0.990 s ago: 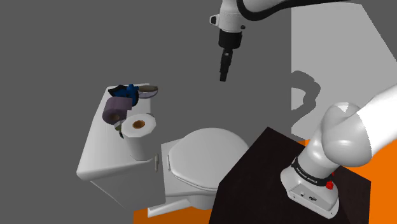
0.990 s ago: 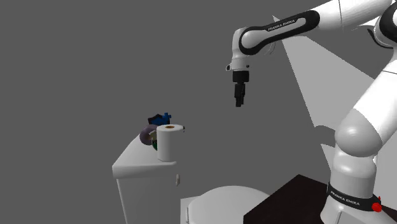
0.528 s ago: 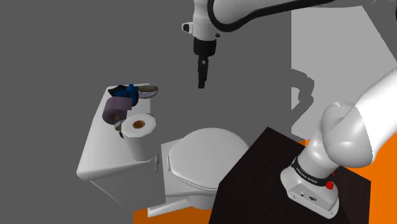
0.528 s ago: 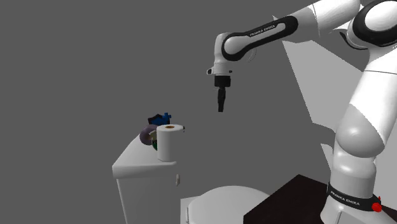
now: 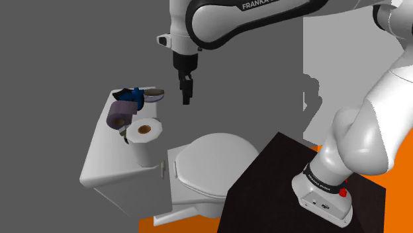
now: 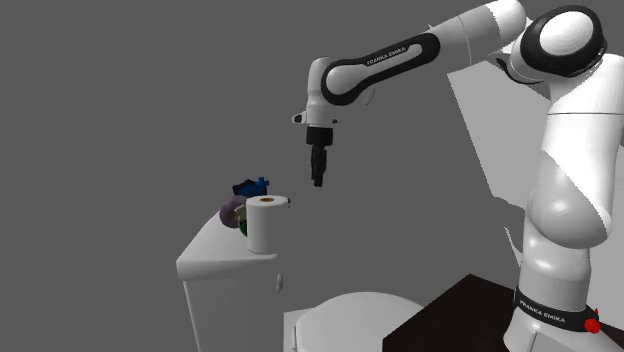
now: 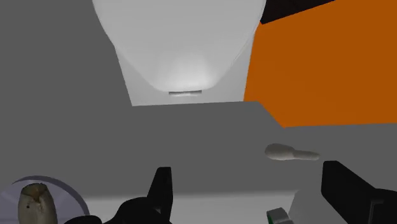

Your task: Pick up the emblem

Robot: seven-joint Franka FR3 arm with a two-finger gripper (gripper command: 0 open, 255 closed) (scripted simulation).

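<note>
Black on its top, the box stand [image 5: 265,179] is seen at the shoulder view's lower right, with the white arm's base [image 5: 324,192] set on it and orange floor [image 5: 397,205] beside it. Just past the stand a white toilet is found, its lid [image 5: 212,159] shut, so nothing of the bowl's inside can be seen. Behind the lid stands the pale tank [image 5: 106,169], on whose flat top several things are gathered. Nearest is a white paper roll [image 5: 143,136], stood upright; a small green thing [image 7: 277,217] is glimpsed by it, too little to be named. Next a purple roll [image 5: 120,114] is laid on its side, and behind it a blue object [image 5: 136,94] is set. The emblem [image 5: 155,94] lies at the tank top's far end, just beside the blue object: a round, shallow, dish-like disc in which a brownish shape is carried, as is shown in the wrist view [image 7: 37,198]. A flush lever [image 7: 291,153] is seen on the tank's front.

The tool [image 5: 186,100] is hung in the air, pointing down, above the tank and to the shoulder view's right of the emblem, well clear of it. Its fingers [image 7: 162,188] are held apart with nothing between them; the emblem lies outside the gap. A grey wall [image 5: 66,40] closes the scene behind.
</note>
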